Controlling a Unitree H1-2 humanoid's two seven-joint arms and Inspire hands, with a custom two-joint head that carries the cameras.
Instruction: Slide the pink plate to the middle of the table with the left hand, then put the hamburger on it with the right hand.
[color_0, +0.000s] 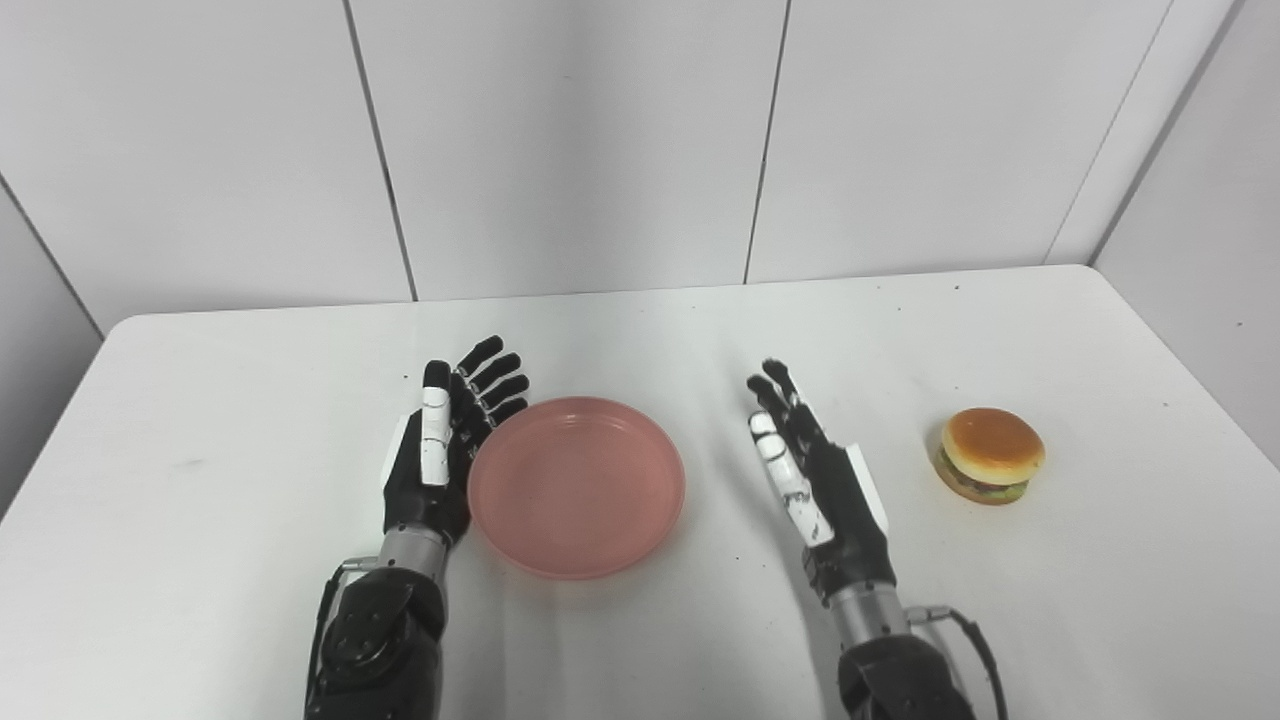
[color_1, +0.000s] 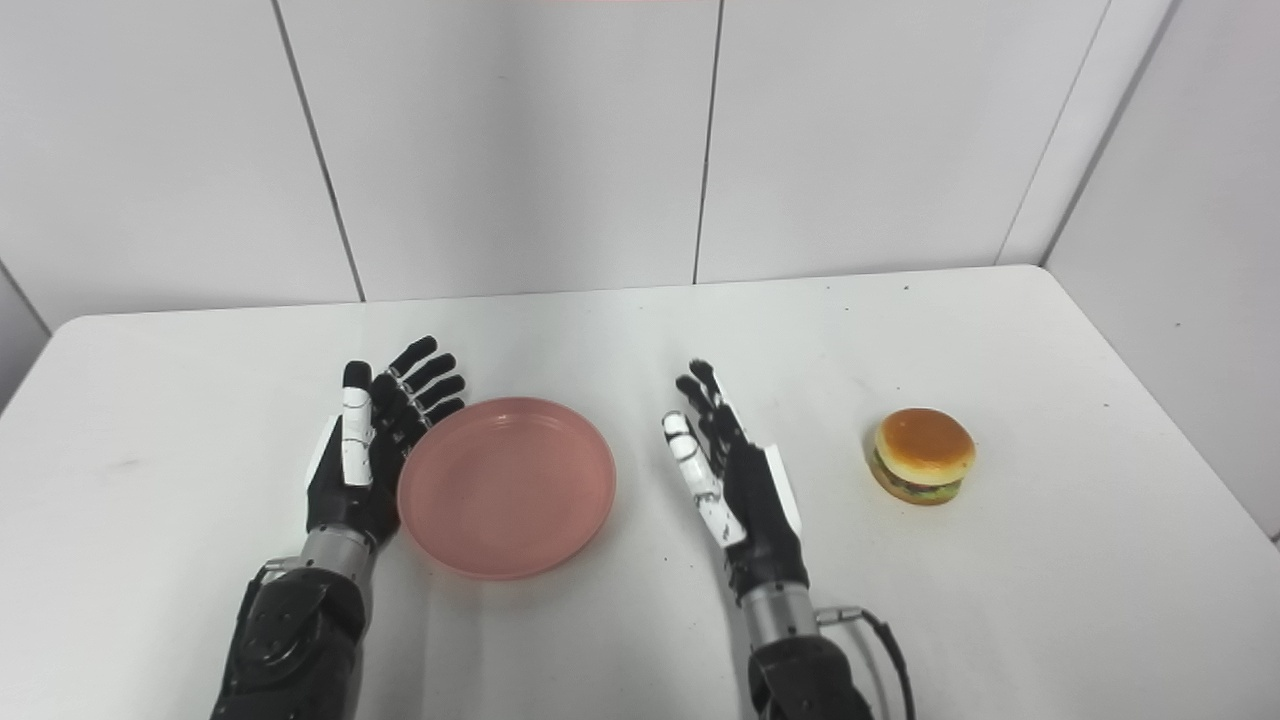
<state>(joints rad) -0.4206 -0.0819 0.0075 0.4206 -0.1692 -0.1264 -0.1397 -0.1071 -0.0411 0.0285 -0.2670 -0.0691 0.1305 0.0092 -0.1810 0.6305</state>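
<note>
The pink plate (color_0: 577, 487) lies flat and empty on the white table, a little left of the middle. My left hand (color_0: 440, 445) is open, its palm side against the plate's left rim, fingers stretched along the far-left edge. My right hand (color_0: 815, 475) is open and empty, standing on edge between the plate and the hamburger (color_0: 990, 455). The hamburger sits upright on the table to the right, about a hand's width from my right hand. The plate (color_1: 506, 486), left hand (color_1: 365, 445), right hand (color_1: 735, 480) and hamburger (color_1: 922, 455) also show in the right eye view.
The white table (color_0: 250, 400) ends at a white panelled wall behind and a wall corner at the far right. Its left and right edges are in view.
</note>
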